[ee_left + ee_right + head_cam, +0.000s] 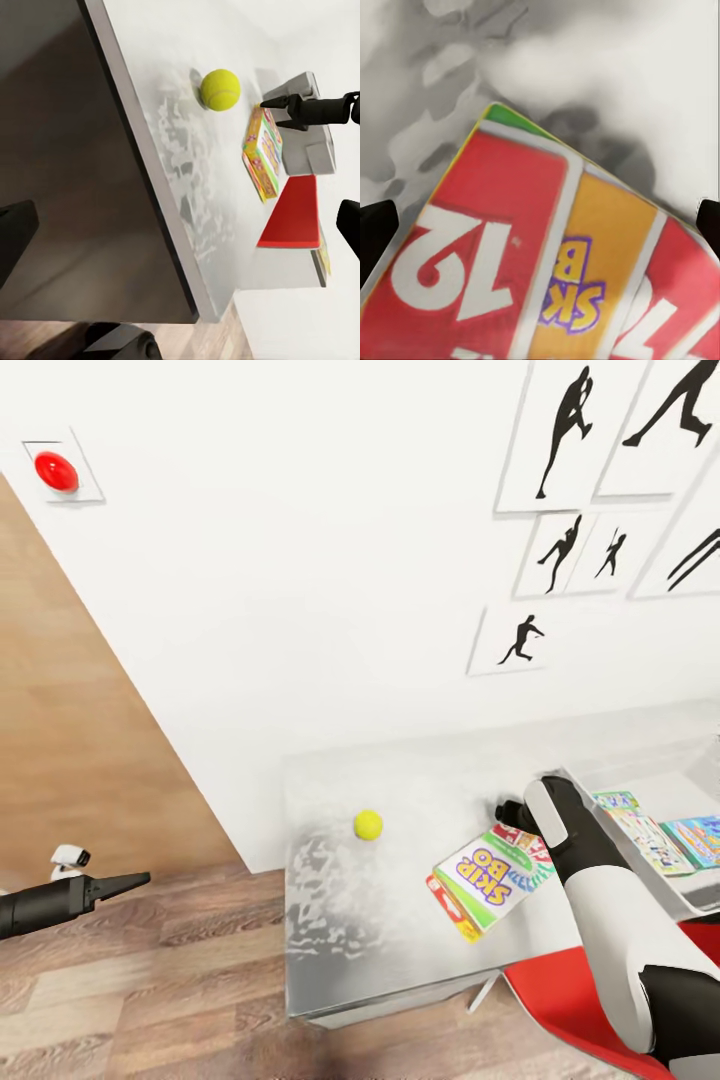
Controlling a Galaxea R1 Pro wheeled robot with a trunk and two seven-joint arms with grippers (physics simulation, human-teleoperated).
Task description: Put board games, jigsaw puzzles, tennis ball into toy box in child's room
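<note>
The tennis ball (368,824) (220,89) lies alone on the pale table (340,920) near its far edge. To its right the Skip-Bo board game (495,875) (262,150) (547,255) lies flat. My right gripper (507,813) (264,105) (540,225) is open at the box's far end, one finger to either side of it. At the right edge, the toy box (640,760) holds a green-blue game (648,840) and a blue game (700,838). My left gripper (140,879) (180,232) is open, off the table's left end above the floor.
A red chair (580,1000) (294,214) stands at the table's near side under my right arm. A wooden door panel (80,740) fills the left, with a red wall knob (56,470) above. Silhouette prints (570,430) hang on the white wall. Plank floor (150,990) spreads left of the table.
</note>
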